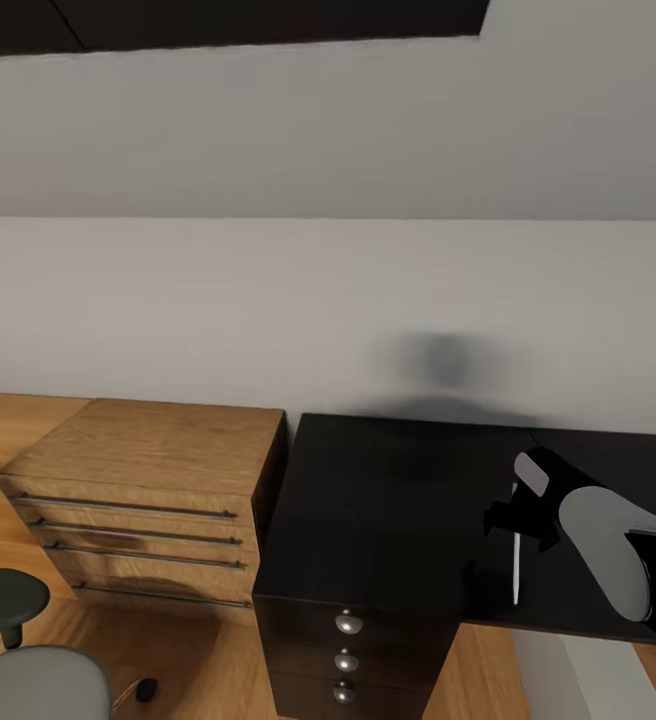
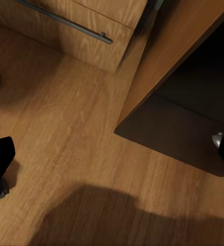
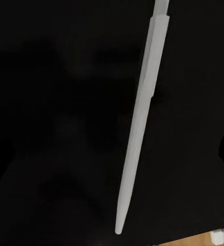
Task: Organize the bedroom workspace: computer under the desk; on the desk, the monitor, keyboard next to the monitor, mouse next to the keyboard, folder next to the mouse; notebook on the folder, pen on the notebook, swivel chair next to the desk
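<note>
One right arm (image 1: 608, 560) low over desk (image 1: 388, 500), pen (image 1: 516, 568) beneath

We note a low wooden chest of drawers (image 1: 143, 495) with four slim metal bar handles (image 1: 128, 507), standing against the plain pale wall (image 1: 268, 300). Wood-grain floor (image 2: 65, 128) runs beneath it, shadowed in places.
</note>
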Tool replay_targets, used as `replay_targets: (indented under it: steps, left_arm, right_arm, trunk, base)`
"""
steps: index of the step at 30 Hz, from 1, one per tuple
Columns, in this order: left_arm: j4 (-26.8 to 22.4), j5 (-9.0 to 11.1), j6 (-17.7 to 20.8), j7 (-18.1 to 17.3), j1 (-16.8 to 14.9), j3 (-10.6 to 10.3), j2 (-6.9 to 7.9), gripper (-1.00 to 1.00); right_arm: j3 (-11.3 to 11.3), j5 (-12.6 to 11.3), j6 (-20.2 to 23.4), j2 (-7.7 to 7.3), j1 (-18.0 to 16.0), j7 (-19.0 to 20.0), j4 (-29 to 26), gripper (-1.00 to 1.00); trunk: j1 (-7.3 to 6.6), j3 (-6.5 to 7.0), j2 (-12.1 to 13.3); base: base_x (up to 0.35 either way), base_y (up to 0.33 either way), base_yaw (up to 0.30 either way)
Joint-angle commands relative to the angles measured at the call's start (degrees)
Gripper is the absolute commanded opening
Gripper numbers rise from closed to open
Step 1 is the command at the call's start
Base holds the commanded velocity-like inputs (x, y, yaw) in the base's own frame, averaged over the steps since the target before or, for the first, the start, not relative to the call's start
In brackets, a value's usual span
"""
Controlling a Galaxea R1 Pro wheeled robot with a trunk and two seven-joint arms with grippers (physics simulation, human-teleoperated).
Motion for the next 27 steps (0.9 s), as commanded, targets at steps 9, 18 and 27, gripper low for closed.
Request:
replay_targets:
  steps: [9,18,27]
  left_arm:
    - [0.04,0.59,-0.19,-0.29,-0.03,-0.12,0.04,1.0]
    - [0.06,0.7,-0.19,-0.43,-0.03,-0.06,0.16,1.0]
    - [0.12,0.76,-0.26,-0.4,-0.03,-0.03,0.19,1.0]
  right_arm:
    - [-0.46,-0.52,0.16,-1.13,-0.02,-0.44,-0.08,1.0]
    - [-0.53,-0.58,0.03,-2.96,-0.02,0.09,-0.08,1.0]
    - [-0.55,-0.56,-0.01,-3.87,-0.02,1.93,-0.15,1.0]
  trunk:
    - [0.88,-0.78,-1.65]
    - [0.88,-0.78,-1.65]
    - [0.88,-0.78,-1.65]
  base:
    - [0.0,0.0,0.0]
    - [0.0,0.0,0.0]
    - [0.007,-0.031,0.0]
